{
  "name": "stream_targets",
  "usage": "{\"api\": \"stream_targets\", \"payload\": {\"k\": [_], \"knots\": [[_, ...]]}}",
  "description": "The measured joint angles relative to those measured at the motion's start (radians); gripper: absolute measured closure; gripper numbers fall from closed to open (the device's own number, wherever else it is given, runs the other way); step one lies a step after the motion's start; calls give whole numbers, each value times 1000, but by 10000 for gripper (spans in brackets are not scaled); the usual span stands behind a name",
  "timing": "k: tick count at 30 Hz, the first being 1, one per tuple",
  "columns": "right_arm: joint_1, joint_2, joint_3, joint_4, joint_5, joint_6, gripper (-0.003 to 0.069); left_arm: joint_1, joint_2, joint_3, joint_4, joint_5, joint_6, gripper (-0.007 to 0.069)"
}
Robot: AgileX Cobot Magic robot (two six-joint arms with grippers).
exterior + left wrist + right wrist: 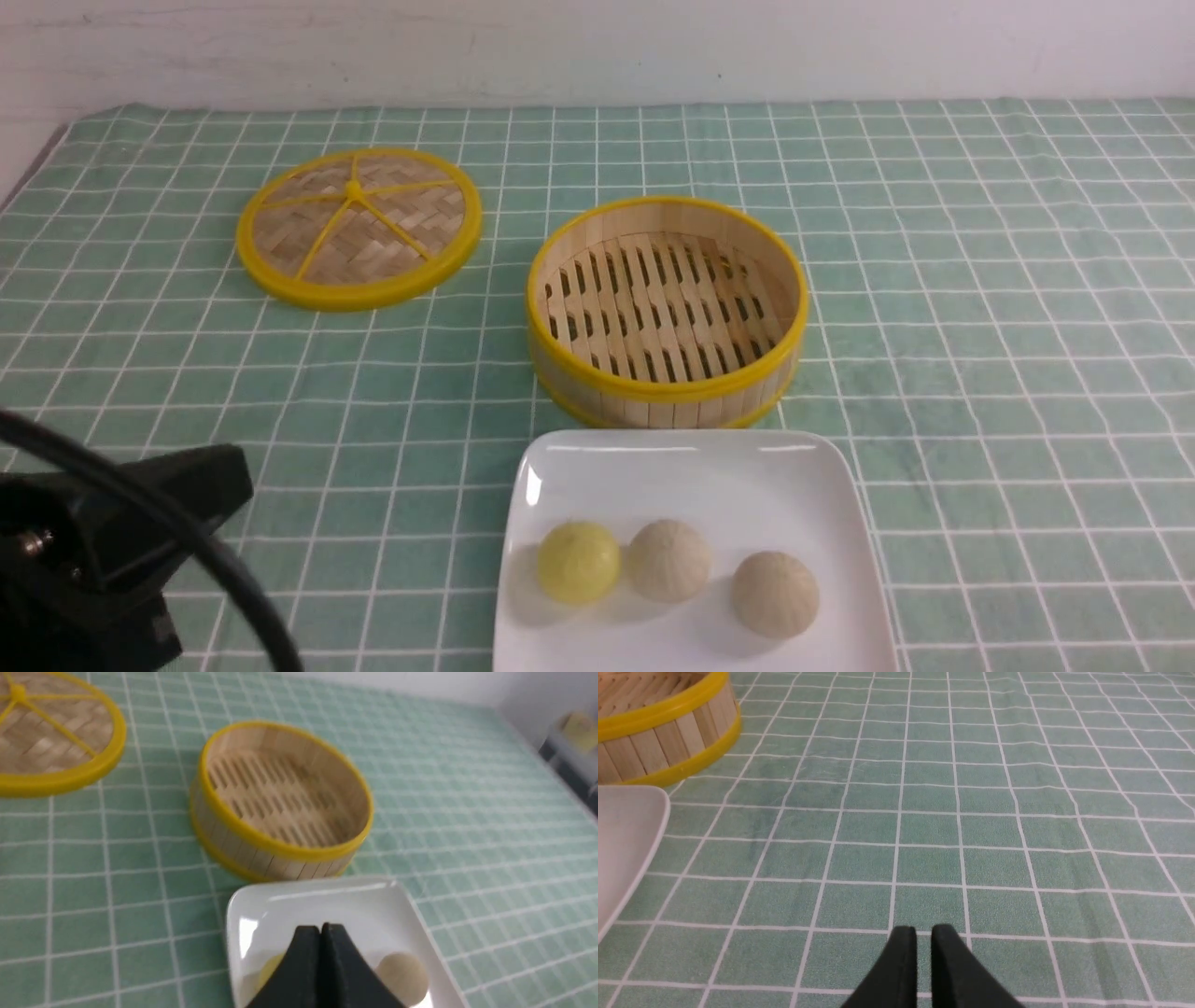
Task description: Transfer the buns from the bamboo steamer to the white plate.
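1. Plainly, I judge the transfer finished: from the front view all three buns sit on the white plate (pixel 691 467), and the bamboo steamer (pixel 667 311) at its twelve o'clock shows only a bare slatted floor.
2. Largest first, the green checked cloth (pixel 980 308) covers the whole table, flat but faintly creased, with a pale wall (pixel 597 42) along the far edge.
3. The plate comes next, glossy and square, its far rim just beside the steamer's near wall.
4. The woven lid (pixel 358 227) lies flat on the cloth at the steamer's ten o'clock, well apart from it.
5. On the plate the yellow bun (pixel 579 561) touches the middle beige bun (pixel 668 560); the other beige bun (pixel 775 594) sits near, at four o'clock of the middle one.
6. My left gripper (pixel 320 928) hangs well to the left of the plate with its jaws pressed together, holding nothing.
7. My right gripper (pixel 924 931) hovers over bare cloth, its jaws a sliver apart and empty.
8. Next, I reckon, both arms only need to clear away without brushing the plate.
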Motion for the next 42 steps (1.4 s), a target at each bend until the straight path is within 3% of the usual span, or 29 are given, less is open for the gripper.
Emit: {"api": "stream_targets", "payload": {"k": [6,18,24,29,36,42], "knots": [[0,0,0,0,0,0,575,0,-25,116,-12,-160,-34,617],[0,0,0,0,0,0,559,0,-25,184,21,-144,-36,609],[0,0,0,0,0,0,552,29,-25,188,153,-95,-71,604],[0,0,0,0,0,0,547,186,-37,199,241,-91,-117,601],[0,0,0,0,0,0,538,440,-123,350,243,-96,15,592],[0,0,0,0,0,0,531,543,-327,508,247,-93,33,592]]}}
